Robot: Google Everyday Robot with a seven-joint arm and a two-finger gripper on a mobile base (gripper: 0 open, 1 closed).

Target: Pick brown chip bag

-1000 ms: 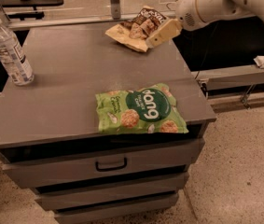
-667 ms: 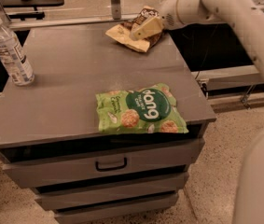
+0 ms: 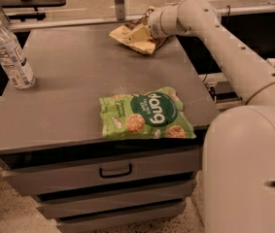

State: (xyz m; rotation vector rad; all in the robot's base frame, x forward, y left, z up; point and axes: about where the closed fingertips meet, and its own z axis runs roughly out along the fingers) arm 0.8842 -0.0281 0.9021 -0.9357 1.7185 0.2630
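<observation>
The brown chip bag [image 3: 121, 33] lies at the far right corner of the grey cabinet top [image 3: 74, 81], tan-yellow with a dark brown part mostly hidden by the arm. My gripper [image 3: 139, 34] reaches in from the right and is open just above the bag's middle, not yet pressing on it. The white arm [image 3: 224, 42] stretches back from it to my body at the right.
A larger green "dang" bag [image 3: 146, 114] lies near the cabinet's front right edge. A clear water bottle [image 3: 9, 52] stands upright at the left edge. Drawers with a handle [image 3: 115, 170] are below the top. My white body [image 3: 249, 174] fills the lower right.
My gripper has moved left from beside the bag's right end to over its middle, now covering the dark brown part. My arm and body fill more of the right side.
</observation>
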